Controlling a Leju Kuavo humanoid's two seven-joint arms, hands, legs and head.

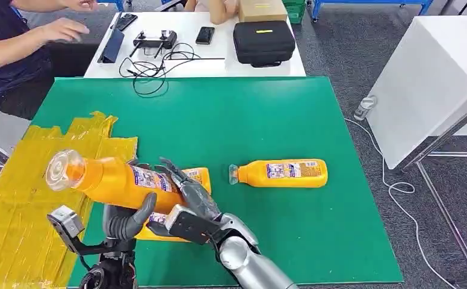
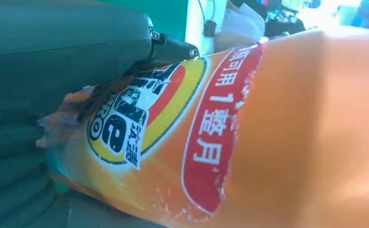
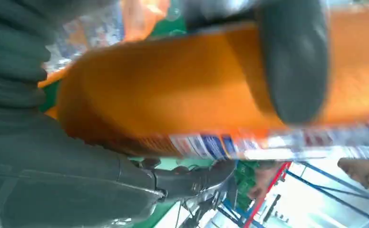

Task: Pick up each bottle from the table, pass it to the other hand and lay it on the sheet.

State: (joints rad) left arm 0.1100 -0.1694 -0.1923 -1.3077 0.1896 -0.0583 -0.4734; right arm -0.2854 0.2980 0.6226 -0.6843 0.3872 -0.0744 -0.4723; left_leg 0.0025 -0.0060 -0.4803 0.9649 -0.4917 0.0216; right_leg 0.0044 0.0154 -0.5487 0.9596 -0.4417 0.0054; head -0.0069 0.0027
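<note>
An orange bottle [image 1: 114, 179] with a clear cap is held in the air over the edge of the yellow sheet [image 1: 14, 205], cap toward the sheet. My left hand [image 1: 127, 220] grips it from below, and its thumb [image 3: 292, 61] wraps across the body. My right hand [image 1: 186, 192] lies against the bottle's base end with fingers spread, and its thumb [image 3: 192, 178] stands a little off the bottle. The bottle's label [image 2: 125, 118] is close up in the left wrist view. Two more bottles lie under my hands. A fourth bottle [image 1: 284, 173] lies on the green mat to the right.
The green mat [image 1: 231, 114] covers the table. Behind it a white table [image 1: 159, 63] carries a black case [image 1: 263, 42], cables and phones. A person's arm [image 1: 32, 36] reaches in at the back left. A white box [image 1: 426, 78] stands to the right.
</note>
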